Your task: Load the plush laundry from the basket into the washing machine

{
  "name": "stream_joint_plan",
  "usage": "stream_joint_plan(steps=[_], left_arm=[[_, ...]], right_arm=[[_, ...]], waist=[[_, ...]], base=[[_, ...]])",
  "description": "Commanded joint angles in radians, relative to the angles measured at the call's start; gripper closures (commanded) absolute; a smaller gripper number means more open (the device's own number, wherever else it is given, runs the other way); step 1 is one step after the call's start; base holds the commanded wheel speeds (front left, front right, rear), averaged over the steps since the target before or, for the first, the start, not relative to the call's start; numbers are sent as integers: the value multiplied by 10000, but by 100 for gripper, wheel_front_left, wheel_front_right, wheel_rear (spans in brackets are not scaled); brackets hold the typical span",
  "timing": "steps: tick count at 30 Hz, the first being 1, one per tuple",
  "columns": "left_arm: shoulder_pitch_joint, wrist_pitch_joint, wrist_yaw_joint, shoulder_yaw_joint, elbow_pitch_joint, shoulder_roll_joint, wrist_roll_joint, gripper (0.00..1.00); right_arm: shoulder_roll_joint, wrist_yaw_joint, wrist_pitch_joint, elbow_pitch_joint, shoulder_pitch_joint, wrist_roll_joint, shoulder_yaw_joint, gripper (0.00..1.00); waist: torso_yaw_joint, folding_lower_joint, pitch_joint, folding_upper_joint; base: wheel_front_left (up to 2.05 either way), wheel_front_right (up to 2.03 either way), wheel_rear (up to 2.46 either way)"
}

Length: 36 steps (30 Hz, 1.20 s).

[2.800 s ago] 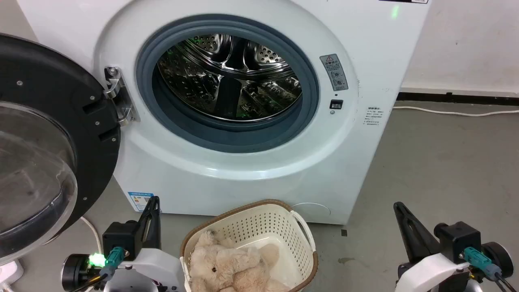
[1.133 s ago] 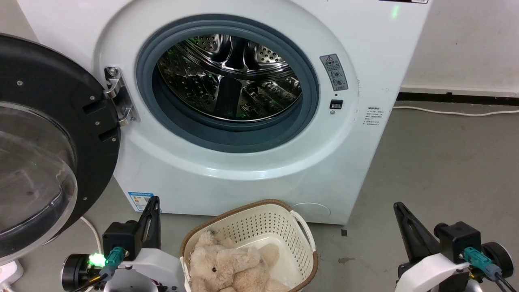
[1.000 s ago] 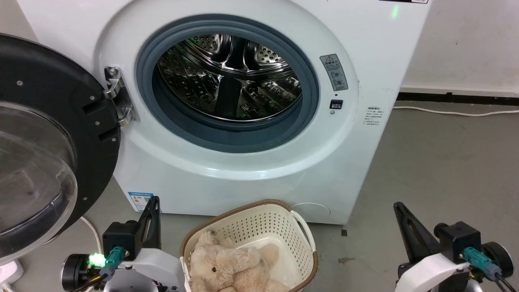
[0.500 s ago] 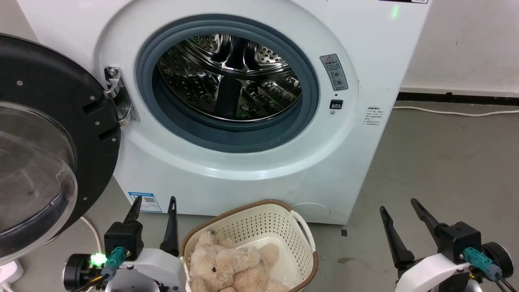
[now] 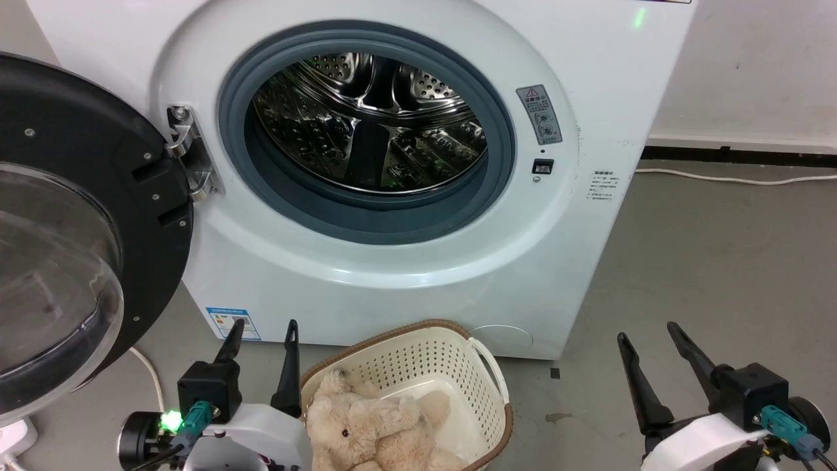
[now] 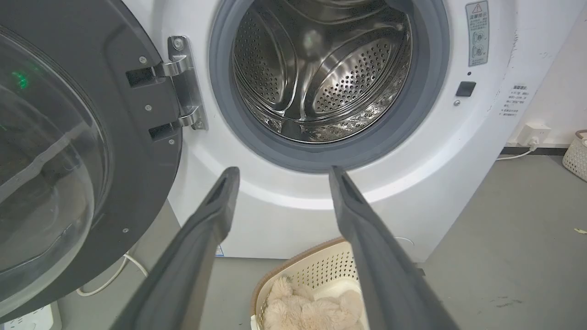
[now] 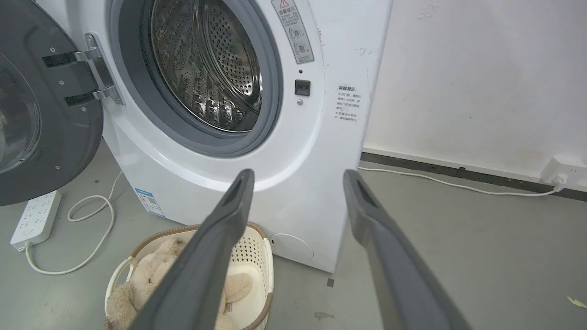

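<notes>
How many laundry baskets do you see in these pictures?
2. One basket stands before the washing machine, with the teddy bear inside. A second basket, cut by the left wrist view's edge, stands by the wall.

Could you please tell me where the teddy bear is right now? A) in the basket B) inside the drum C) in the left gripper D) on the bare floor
A: the teddy bear lies inside the basket, in front of the washing machine.
</notes>
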Motion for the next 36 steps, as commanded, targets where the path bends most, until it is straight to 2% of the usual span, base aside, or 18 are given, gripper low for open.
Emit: stream_joint_plan(steps=[1, 16, 36], left_arm=[[11, -52, 69, -77, 82, 0, -114, 0], [-639, 410, 293, -644, 1075, 0, -965, 0], [-2146, 1956, 844, -1639, 3140, 10, -2112, 0]], right_arm=[[-3, 1, -113, 26, 167, 120, -37, 0], [-5, 2, -427, -27, 119, 488, -115, 0], [-8, 3, -825, -93, -168, 1052, -292, 0]], waist=[[-1, 0, 20, 0], [-99, 0, 499, 0], [-410, 0, 1691, 0]], base=[[0, 0, 0], [0, 0, 0], [0, 0, 0]])
